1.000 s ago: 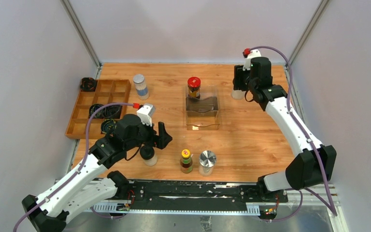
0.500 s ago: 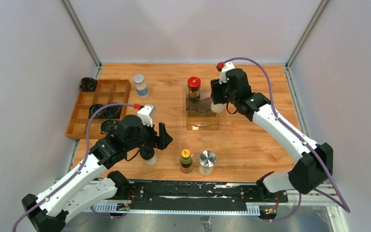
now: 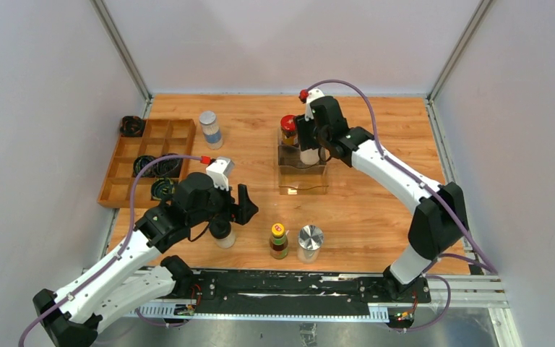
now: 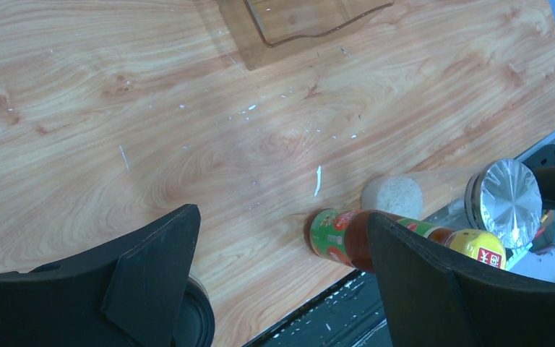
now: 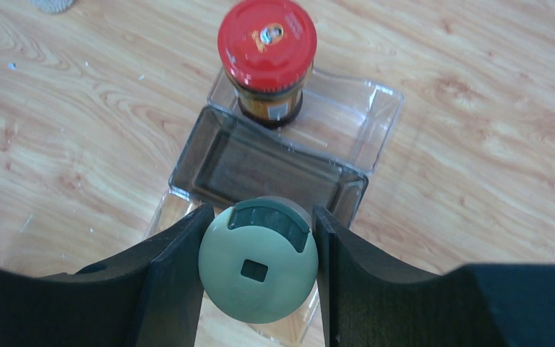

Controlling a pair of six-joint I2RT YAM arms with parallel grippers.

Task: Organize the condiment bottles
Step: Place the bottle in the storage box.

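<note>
The sauce bottle (image 3: 279, 241) stands just left of the metal-lidded jar (image 3: 309, 243). Behind them, a jar (image 3: 289, 130) sits in the rack's (image 3: 303, 186) rear tier.

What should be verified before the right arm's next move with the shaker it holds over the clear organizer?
1. Grip: right gripper shut on the shaker, cap between both fingers: ok.
2. Position: shaker above the clear organizer, not bare table: ok.
3. Free slot: the dark middle tier holds nothing: ok.
4. Neighbour: red-lidded jar stands upright in the back tier, apart from the shaker: ok.
5. Height of the shaker's base above the tier: cannot tell, the cap hides it.
6. Other arm: left gripper open, holding nothing, above the black-capped jar, away from the organizer: ok.
</note>
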